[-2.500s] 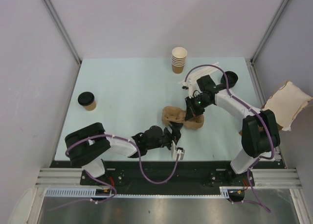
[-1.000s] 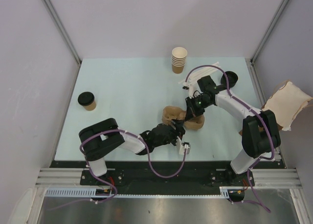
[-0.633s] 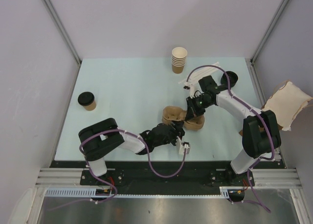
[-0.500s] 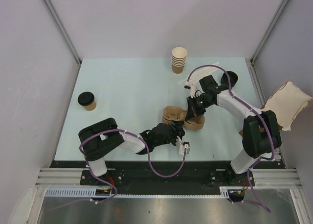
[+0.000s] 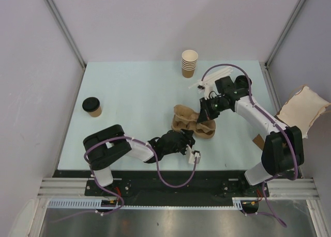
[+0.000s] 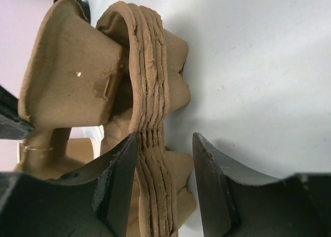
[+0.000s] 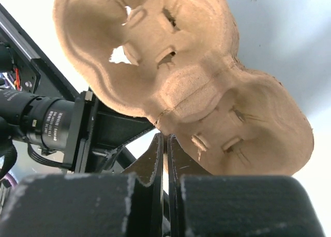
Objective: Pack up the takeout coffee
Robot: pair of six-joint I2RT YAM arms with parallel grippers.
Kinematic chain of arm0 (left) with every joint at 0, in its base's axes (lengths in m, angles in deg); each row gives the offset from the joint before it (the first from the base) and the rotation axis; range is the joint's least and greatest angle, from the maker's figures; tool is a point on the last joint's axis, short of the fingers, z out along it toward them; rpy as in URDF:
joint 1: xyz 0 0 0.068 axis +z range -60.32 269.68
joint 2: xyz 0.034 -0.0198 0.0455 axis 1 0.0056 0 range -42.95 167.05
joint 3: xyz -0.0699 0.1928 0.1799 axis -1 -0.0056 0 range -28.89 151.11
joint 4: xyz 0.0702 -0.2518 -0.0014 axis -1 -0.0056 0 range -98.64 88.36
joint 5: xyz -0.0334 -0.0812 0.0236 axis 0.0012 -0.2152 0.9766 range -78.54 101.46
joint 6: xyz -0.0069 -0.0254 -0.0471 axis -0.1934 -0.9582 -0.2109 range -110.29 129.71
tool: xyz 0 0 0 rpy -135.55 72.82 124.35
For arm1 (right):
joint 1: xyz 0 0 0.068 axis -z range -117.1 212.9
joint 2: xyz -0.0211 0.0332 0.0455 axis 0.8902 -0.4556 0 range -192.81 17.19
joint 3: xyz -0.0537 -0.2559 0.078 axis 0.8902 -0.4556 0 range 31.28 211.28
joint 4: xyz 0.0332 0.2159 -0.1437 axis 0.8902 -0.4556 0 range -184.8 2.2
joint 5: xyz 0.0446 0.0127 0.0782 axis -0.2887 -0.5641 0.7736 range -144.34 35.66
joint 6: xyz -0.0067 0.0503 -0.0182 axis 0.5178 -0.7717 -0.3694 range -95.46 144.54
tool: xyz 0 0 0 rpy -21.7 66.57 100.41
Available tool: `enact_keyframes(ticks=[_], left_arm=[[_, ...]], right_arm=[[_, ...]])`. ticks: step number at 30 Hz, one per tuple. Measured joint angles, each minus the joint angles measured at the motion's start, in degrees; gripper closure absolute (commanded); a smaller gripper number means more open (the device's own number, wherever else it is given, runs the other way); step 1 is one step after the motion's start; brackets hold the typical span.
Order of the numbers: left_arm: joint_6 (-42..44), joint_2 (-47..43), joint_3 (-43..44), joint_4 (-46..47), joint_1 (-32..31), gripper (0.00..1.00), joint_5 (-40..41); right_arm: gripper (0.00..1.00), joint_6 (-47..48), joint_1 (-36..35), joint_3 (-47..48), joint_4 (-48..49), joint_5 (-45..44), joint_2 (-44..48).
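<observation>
**Ana:** What shows from up top, and how many?

**Ben:** One takeout coffee (image 5: 92, 106) with a black lid. It stands alone at the left side of the table (image 5: 134, 87), well apart from both arms. One stack of cups (image 5: 189, 63) is at the back, about five cups. One paper bag (image 5: 302, 110) is off the right edge. The brown trays (image 5: 189, 124) are in the middle, with the left gripper (image 5: 189, 135) and the right gripper (image 5: 206, 113) at them.

**Ana:** And the left wrist view?

**Ben:** A pile of trays (image 6: 150, 92), seen edge-on, with maybe five rims. The fingers (image 6: 116, 185) stand half apart, one on each side of the rims. One touches. I cannot tell if they squeeze.

**Ana:** And the right wrist view?

**Ben:** A single tray (image 7: 170, 66) with two round hollows. That gripper's fingers are pressed together on its rim.

**Ana:** Any words?

**Ben:** Tiny white writing on a black lens (image 7: 46, 124), too small to read.
</observation>
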Motion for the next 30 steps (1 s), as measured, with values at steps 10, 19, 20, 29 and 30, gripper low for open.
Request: enact_keyframes(ticks=[10, 19, 20, 29, 30], left_arm=[[-2.99, -2.73, 1.57, -7.41, 0.09, 0.26, -0.42], [-8.41, -16.90, 4.66, -21.75, 0.20, 0.22, -2.29], [-9.64, -19.34, 4.92, -23.80, 0.20, 0.22, -2.93], [-31.21, -43.91, 13.66, -48.74, 9.40, 0.18, -11.87], [-34.03, -46.71, 14.78, -50.71, 12.20, 0.18, -12.24]], right_arm=[[1.00, 0.48, -0.02, 4.13, -0.48, -2.62, 1.86], [1.00, 1.14, -0.02, 10.40, -0.35, -4.87, 3.58], [1.00, 1.22, -0.02, 10.75, -0.39, -5.03, 3.58], [1.00, 5.27, -3.08, 21.42, -2.03, -8.79, 0.90], [1.00, 5.92, -3.89, 23.08, -2.19, -9.14, -0.24]])
